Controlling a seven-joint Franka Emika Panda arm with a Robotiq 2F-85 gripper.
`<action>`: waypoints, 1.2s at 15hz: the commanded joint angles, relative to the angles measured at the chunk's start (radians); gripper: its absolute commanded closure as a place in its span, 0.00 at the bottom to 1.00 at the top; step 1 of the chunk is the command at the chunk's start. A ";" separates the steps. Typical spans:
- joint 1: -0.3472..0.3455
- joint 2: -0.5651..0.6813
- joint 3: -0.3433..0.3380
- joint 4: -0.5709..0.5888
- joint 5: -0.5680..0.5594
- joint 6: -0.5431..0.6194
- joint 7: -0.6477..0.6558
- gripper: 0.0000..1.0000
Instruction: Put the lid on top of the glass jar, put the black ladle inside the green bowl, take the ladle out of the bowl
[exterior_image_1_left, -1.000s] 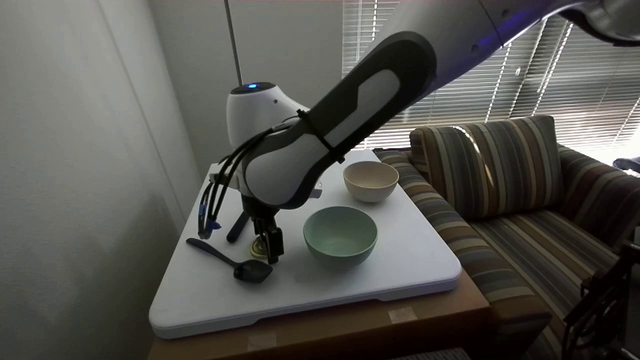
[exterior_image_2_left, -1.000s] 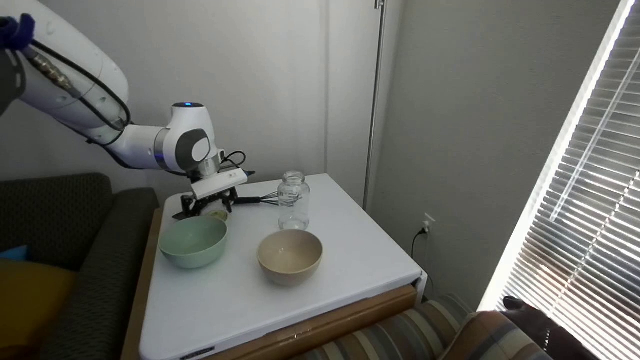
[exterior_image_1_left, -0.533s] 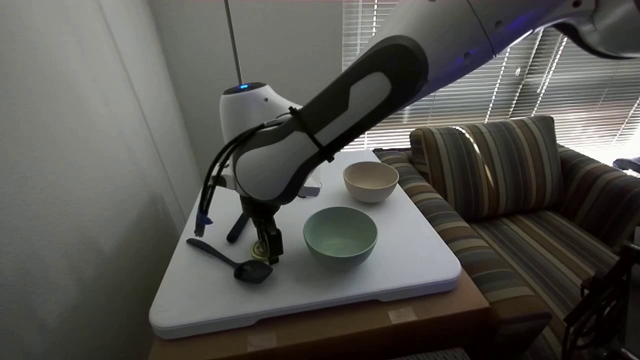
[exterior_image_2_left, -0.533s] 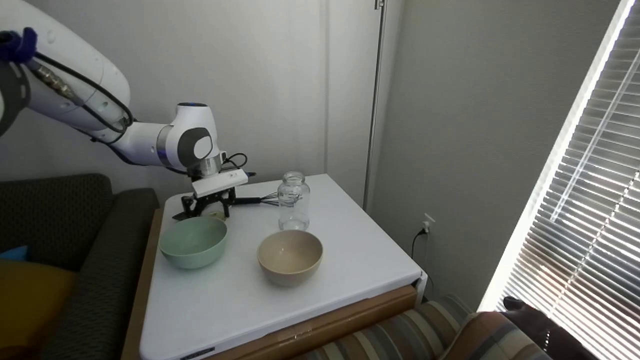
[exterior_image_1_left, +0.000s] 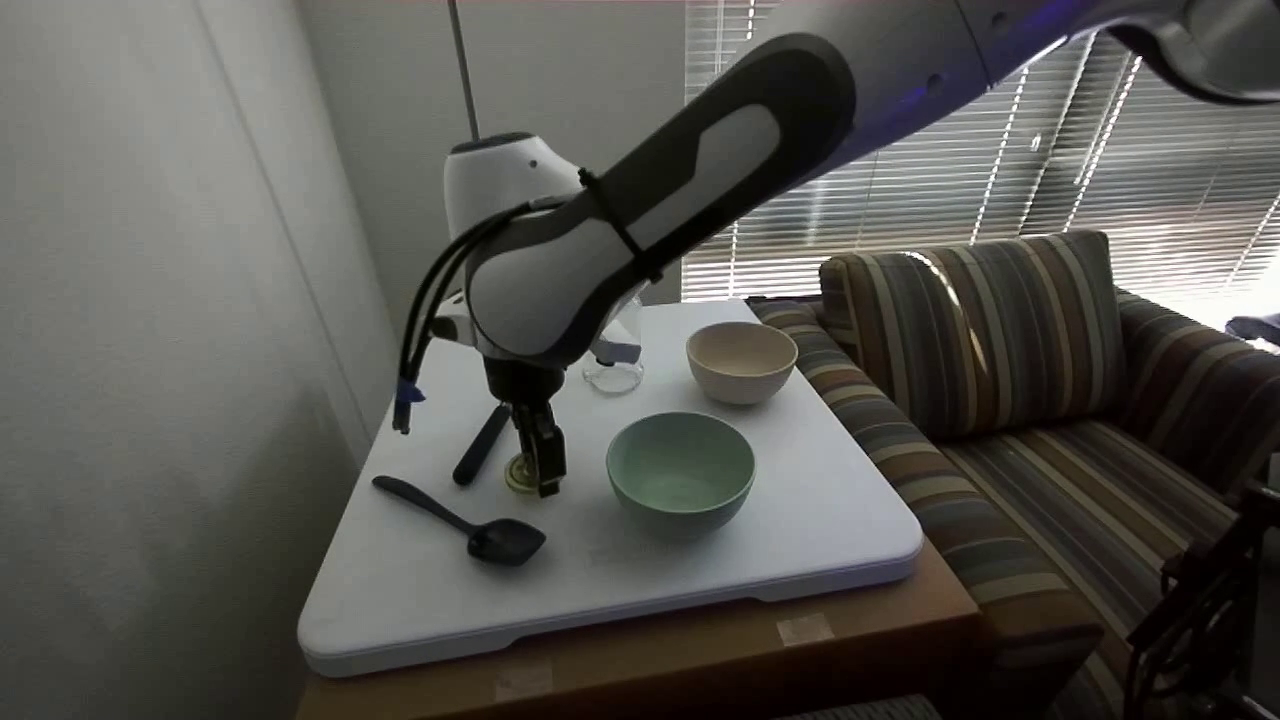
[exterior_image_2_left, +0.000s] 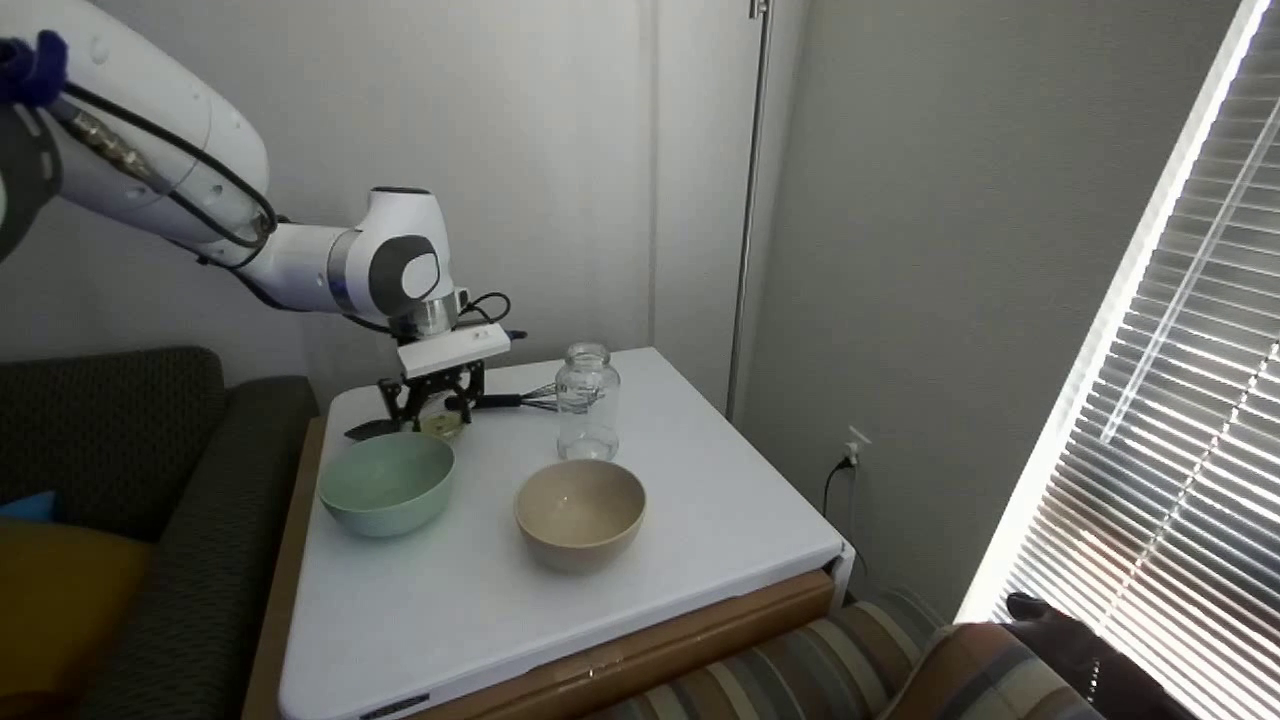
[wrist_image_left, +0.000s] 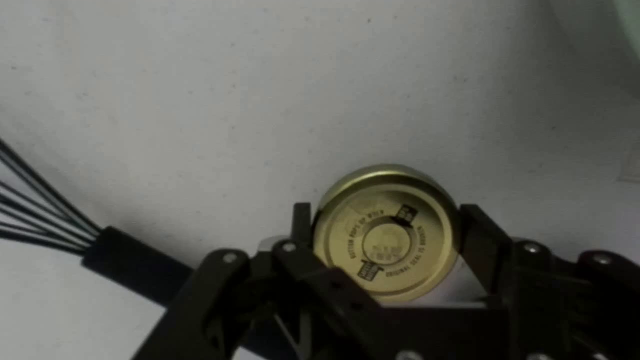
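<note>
And rises now with the lid (wrist_image_left: 387, 242) pinched by its rim in the claw (wrist_image_left: 386, 223), seemingly clear of the tabletop (exterior_image_1_left: 420, 600) between whisk (exterior_image_1_left: 484, 445) and green bowl (exterior_image_1_left: 681, 480), so looks done with the grab and ready for the trip to the open jar (exterior_image_2_left: 588, 408).

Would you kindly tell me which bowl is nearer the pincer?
The mint-green bowl, the larger one; the smaller cream bowl stands farther from the pincer.

Both exterior views overlook the table (exterior_image_1_left: 580, 545) (wrist view from close above).
</note>
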 joint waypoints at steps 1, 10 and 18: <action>-0.018 -0.096 0.003 -0.042 0.002 0.009 0.011 0.53; 0.009 -0.277 -0.001 0.136 0.066 -0.413 0.052 0.53; -0.027 -0.198 -0.054 0.464 0.149 -0.680 0.109 0.53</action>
